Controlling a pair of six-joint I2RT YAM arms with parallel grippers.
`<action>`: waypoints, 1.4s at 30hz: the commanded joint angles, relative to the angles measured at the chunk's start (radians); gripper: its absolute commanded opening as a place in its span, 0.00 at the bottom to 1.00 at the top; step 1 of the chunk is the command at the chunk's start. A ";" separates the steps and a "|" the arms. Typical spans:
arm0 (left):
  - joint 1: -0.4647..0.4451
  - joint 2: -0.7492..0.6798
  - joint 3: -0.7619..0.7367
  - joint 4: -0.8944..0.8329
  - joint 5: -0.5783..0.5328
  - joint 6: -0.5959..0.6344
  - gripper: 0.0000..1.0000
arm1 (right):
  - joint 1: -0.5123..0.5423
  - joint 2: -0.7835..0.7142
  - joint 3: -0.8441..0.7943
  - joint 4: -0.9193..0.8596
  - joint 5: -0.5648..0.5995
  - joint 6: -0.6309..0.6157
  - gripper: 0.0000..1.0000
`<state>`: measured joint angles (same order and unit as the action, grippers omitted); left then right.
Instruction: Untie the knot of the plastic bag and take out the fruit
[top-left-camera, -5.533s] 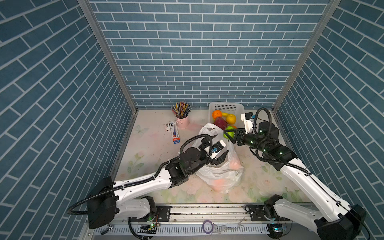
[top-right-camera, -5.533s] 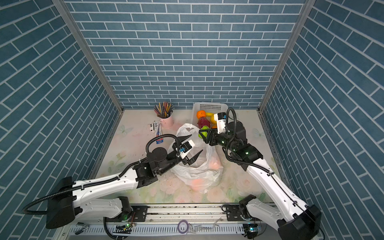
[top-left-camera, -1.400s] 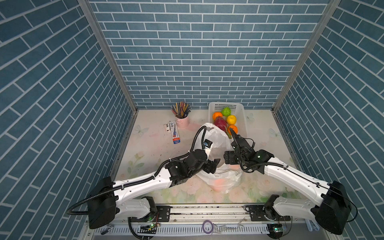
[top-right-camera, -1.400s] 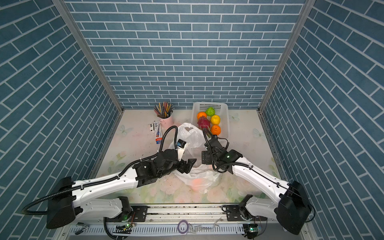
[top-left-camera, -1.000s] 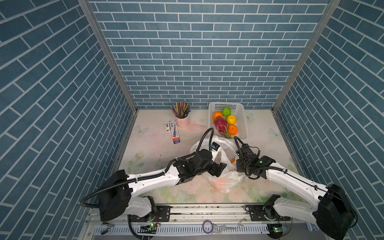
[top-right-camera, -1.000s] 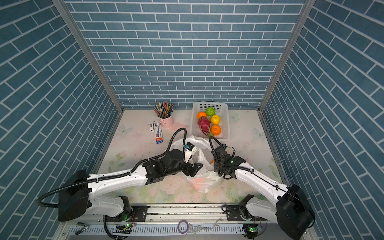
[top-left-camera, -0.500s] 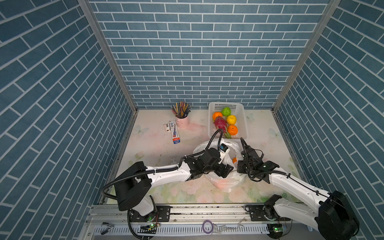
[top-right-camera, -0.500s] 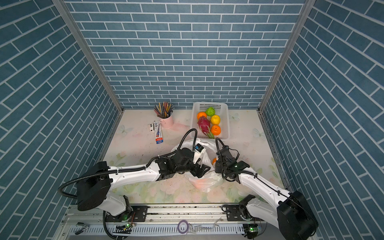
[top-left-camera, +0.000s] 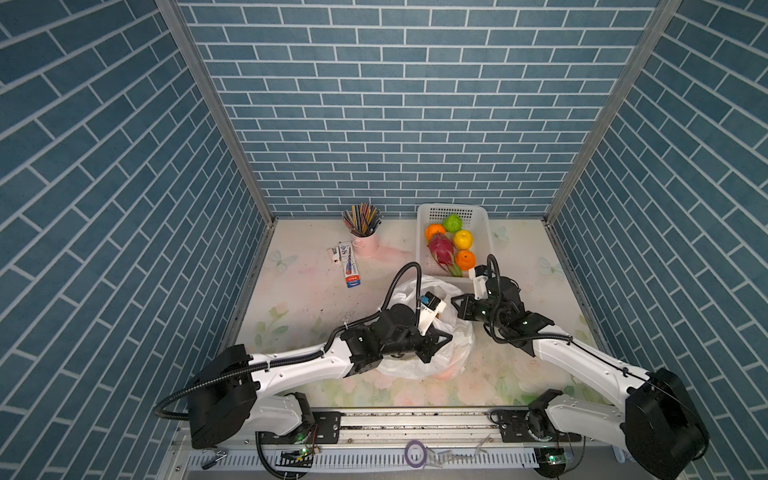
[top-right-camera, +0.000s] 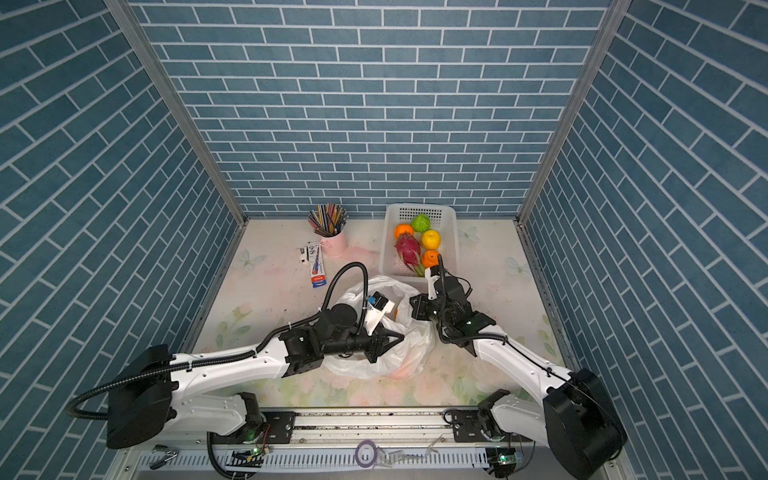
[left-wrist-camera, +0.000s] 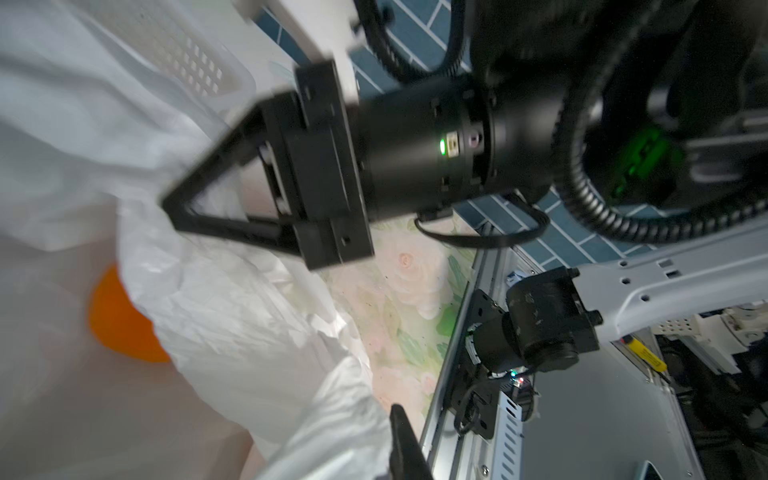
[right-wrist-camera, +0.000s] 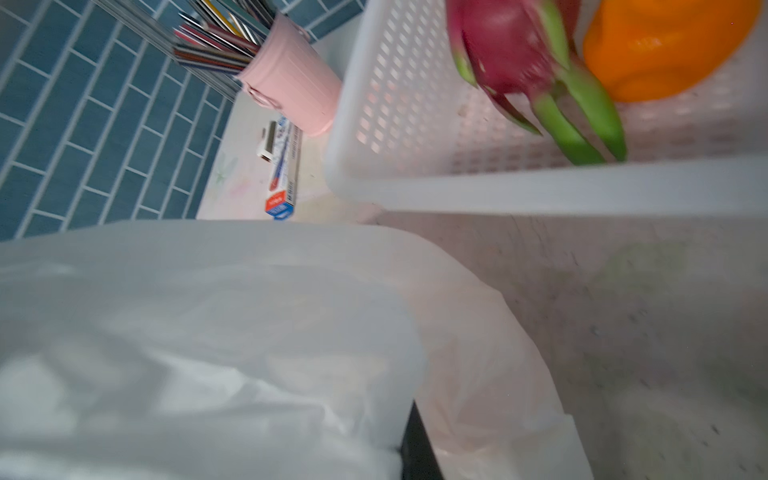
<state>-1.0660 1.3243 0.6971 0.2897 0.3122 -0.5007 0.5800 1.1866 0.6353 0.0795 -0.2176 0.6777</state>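
Observation:
The white plastic bag lies mid-table with its mouth held open. My left gripper is shut on the bag's near side. In the left wrist view one black finger presses bunched plastic. My right gripper is shut on the bag's far rim. An orange sits inside the bag. Other fruit lies in the white basket: a dragon fruit, oranges, a lemon and a green fruit. The knot is out of view.
A pink cup of pencils and a toothpaste box stand at the back left of the bag. Blue brick walls close in three sides. The basket's near rim is just beyond the bag, and the metal rail runs along the front.
My left gripper's jaws have closed on the bag's plastic. The right gripper has moved down with the rim in its grip, and the left arm's elbow has swung.

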 joint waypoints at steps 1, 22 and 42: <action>-0.014 0.059 -0.029 0.119 0.060 -0.081 0.16 | -0.006 0.043 0.037 0.049 -0.043 0.015 0.26; -0.133 -0.105 0.059 0.064 -0.215 0.191 0.84 | 0.045 -0.266 0.013 -0.416 -0.111 0.042 0.72; -0.003 -0.230 0.305 -0.418 -0.385 0.050 0.83 | 0.113 -0.404 0.128 -0.484 0.019 0.066 0.67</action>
<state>-1.0969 1.1069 0.9581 0.0074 -0.0330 -0.4072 0.6872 0.7891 0.7136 -0.3923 -0.2268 0.7361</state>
